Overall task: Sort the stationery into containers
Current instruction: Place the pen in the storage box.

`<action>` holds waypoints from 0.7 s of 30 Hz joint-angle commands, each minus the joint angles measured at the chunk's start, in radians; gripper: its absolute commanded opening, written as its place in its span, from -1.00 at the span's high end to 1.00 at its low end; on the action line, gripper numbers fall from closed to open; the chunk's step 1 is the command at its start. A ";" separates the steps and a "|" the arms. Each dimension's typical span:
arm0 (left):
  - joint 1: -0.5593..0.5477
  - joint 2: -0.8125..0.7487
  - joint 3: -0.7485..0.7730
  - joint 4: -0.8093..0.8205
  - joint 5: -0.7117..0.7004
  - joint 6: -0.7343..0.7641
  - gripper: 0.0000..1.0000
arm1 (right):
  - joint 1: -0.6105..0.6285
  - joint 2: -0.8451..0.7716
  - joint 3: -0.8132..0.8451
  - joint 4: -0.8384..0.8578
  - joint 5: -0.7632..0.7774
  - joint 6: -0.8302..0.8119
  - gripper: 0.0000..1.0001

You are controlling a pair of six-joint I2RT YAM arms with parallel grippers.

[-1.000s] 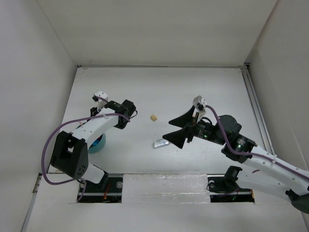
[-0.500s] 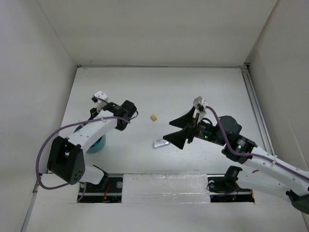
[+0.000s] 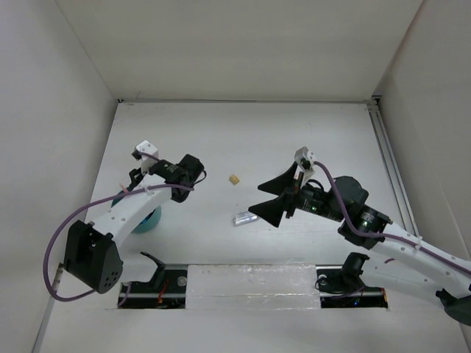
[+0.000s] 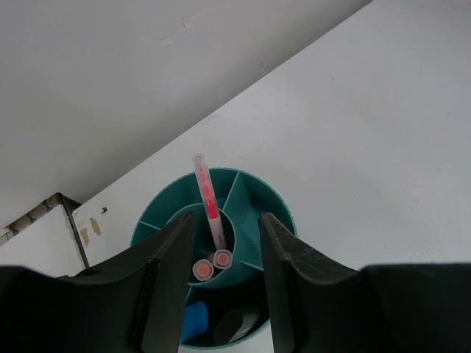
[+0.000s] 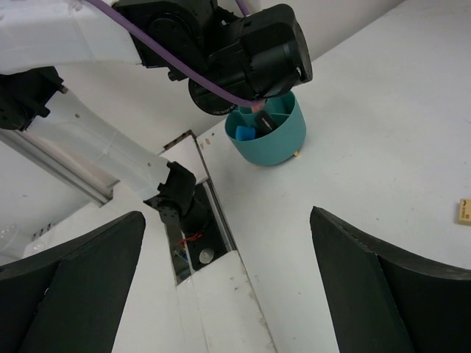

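Nearest the arm bases, on the left of the white table [image 3: 294, 132]: small round teal-blue plastic cup [image 4: 274, 213], partitioned into a centre well and outer compartments. The left gripper [image 4: 226, 220] hangs straight above it, its black fingers [image 4: 291, 272] parted and empty, and I see the cup between them.

Cup contents, left wrist view:
- thin clear pen with a red core [image 4: 208, 209], standing tilted in the centre well
- two round orange pencil ends [image 4: 210, 265] side by side, touching the foot of that pen
- a blue piece [image 4: 195, 322] in the compartment nearest the camera; I cannot tell what it is

Near the table's middle, a short clear plastic bottle [image 3: 244, 218] lies flat, well apart from the cup. The right gripper [image 3: 272, 195] is just to its right with fingers spread wide and nothing between them; it is high above the table, clear of the bottle.

Farther back, a small yellow block sits alone on the table, between the two grippers, touching neither
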 commanded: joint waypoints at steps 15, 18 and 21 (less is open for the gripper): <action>-0.001 -0.373 0.099 0.345 0.139 0.345 -1.00 | 0.004 0.208 0.075 -0.069 0.275 0.006 -1.00; -0.001 -0.518 0.053 0.458 0.228 0.450 -1.00 | 0.004 0.278 0.114 -0.101 0.315 0.018 -1.00; -0.001 -0.672 -0.025 0.549 0.283 0.563 -1.00 | -0.007 0.384 0.190 -0.155 0.373 0.018 -1.00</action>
